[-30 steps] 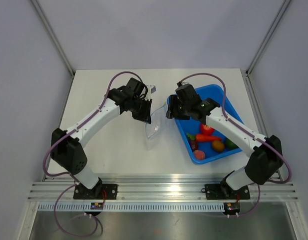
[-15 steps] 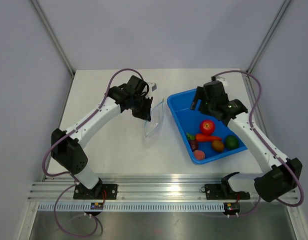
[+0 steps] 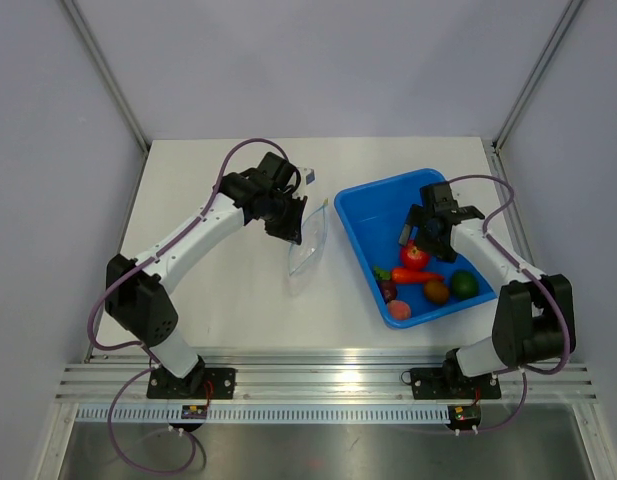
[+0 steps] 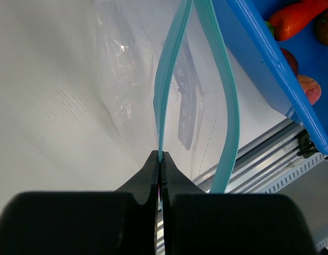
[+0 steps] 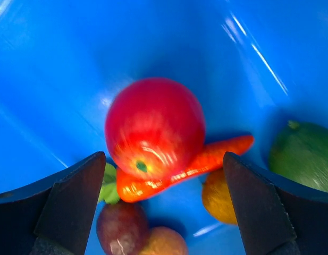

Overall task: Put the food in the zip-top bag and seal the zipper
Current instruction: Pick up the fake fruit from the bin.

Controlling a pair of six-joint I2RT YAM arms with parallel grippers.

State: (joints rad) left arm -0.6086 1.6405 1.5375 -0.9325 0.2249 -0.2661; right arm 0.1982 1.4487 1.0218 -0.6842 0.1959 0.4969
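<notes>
L claw (image 4: 161, 155) clenched tight on one lip of the zipper (image 4: 165, 90), partway along its length. The other teal lip bows away to the side, so the mouth of the zip-top bag (image 3: 310, 245) gapes open. The clear pouch trails down from my fingers toward the table (image 3: 218, 300), just beside the left wall of the blue tray (image 3: 360, 200). Can't tell if the bag's bottom rests on the table.

R claw (image 3: 420, 235) is inside the tray, spread wide, nothing grasped. Wrist cam: one finger (image 5: 73, 196) each side of the red tomato (image 5: 153, 125), which sits between them, below the tips. Contact w/ it? Can't tell.

All the food is in the tray, none in the bag. The tomato lies beside the orange carrot (image 5: 222, 151), touching it. A green round (image 5: 304, 154) sits off past the carrot's thin end, and an orange-brown round (image 5: 219, 196) is tucked just under the carrot. A purple round (image 5: 121, 228) and a pinkish one (image 5: 164, 241) are close together by the carrot's leafy end, towards the tray's near corner.

The L and R arms are well apart, w/ bag and tray wall between them.
</notes>
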